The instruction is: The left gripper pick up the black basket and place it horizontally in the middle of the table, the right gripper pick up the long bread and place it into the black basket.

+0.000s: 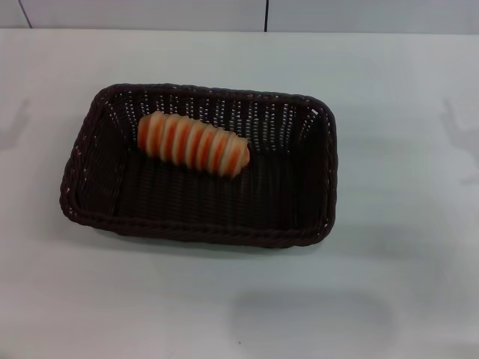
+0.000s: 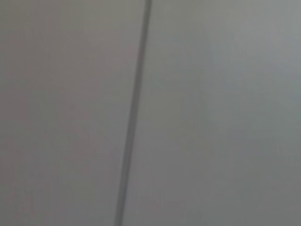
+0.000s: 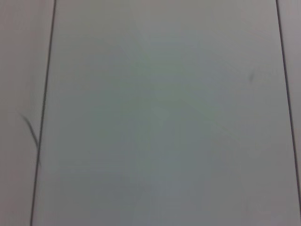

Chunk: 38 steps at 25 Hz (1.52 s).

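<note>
The black basket (image 1: pixel 202 217) lies lengthwise across the middle of the white table (image 1: pixel 404 284) in the head view. The long bread (image 1: pixel 192 143), cream with orange-red stripes, lies inside the basket toward its far left part, slightly slanted. Neither gripper shows in any view. The left wrist view and the right wrist view show only plain grey-white panels with thin dark seams.
A wall of pale panels with a dark seam (image 1: pixel 266 15) runs along the table's far edge. Faint shadows fall on the table at the far left (image 1: pixel 15 123) and far right (image 1: pixel 460 131).
</note>
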Each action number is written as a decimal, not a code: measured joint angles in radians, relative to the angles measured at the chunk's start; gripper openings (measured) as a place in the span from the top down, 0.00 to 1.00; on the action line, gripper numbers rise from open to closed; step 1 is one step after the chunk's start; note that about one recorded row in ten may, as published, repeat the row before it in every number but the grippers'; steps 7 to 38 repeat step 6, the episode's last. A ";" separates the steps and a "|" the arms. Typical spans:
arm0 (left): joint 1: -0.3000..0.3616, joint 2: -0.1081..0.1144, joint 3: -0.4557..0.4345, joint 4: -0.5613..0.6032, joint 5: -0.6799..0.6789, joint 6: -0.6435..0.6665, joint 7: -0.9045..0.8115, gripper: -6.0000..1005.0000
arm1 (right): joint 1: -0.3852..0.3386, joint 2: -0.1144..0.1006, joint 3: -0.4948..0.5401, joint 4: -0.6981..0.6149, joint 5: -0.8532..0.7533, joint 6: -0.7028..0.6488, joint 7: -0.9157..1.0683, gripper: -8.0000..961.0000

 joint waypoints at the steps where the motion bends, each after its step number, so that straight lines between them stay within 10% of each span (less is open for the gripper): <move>1: -0.008 0.000 -0.025 0.034 -0.007 0.004 0.030 0.33 | 0.002 0.001 0.002 -0.004 0.000 0.003 0.000 0.24; 38: -0.024 0.000 -0.074 0.098 -0.015 0.025 0.091 0.33 | 0.010 0.001 0.012 -0.014 0.000 0.005 0.000 0.24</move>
